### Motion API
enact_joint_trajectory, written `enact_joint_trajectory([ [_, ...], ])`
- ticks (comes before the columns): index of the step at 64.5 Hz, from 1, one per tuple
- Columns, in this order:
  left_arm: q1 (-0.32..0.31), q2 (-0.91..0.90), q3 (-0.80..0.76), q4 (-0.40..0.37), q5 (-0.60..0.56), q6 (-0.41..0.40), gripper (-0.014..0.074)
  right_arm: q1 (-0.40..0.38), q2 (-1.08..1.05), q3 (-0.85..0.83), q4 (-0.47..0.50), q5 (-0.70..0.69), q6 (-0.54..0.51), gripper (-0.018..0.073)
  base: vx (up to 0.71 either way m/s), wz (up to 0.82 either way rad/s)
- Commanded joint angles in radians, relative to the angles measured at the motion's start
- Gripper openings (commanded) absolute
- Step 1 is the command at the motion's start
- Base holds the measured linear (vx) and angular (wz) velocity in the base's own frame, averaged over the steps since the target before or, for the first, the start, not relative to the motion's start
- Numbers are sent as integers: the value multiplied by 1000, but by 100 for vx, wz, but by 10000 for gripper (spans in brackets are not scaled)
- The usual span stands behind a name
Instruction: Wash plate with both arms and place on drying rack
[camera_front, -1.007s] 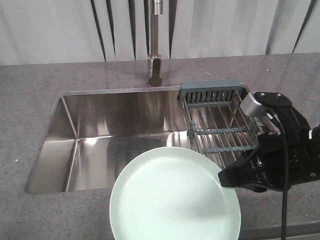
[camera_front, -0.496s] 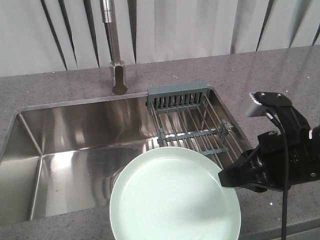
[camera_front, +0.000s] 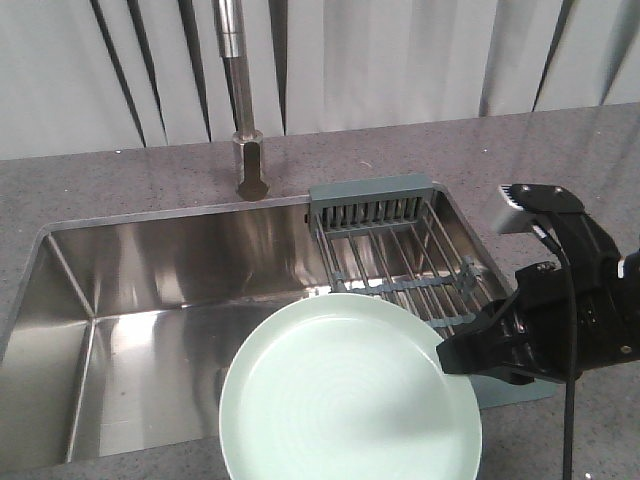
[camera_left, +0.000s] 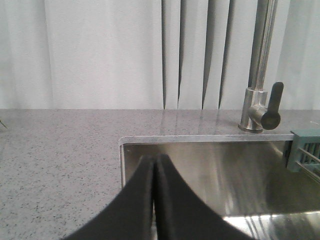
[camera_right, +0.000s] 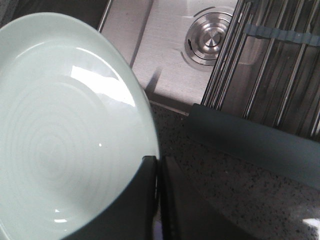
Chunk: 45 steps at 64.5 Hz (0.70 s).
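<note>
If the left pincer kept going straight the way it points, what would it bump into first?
Most likely the steel sink, at its back wall near the left corner. The shut tips of the left pincer aim there, though depth is hard to judge.

steel sink (camera_front: 180, 260), faucet (camera_front: 247, 160), speckled counter (camera_front: 560, 150)

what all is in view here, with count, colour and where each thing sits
plate: one, pale mint green, held at the sink's front edge
drying rack: one, steel wire with grey-blue ends, across the sink's right end
sink: one, steel, set in the counter
tap: one, steel with a dark lever, behind the sink
drain: one, steel, sink floor beside the rack bars
counter: one, speckled grey, around the sink
curtain: one, white, pleated, behind the counter
right gripper: one, black, shut on the plate's right rim
left gripper: one, black, shut on nothing, facing the sink's back left corner
</note>
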Motion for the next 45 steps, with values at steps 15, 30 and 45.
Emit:
enact_joint_trajectory([
  [15,-4,-13,-26,-1,-74,-3,-6,-3,-21,-26,42,-29,-11,-4,5,16],
  [30,-4,-13,-26,-1,-74,-3,-6,-3,-21,-26,42,-29,-11,-4,6,17],
  [45,-4,-13,-26,-1,-74,-3,-6,-3,-21,-26,42,-29,-11,-4,4,17],
])
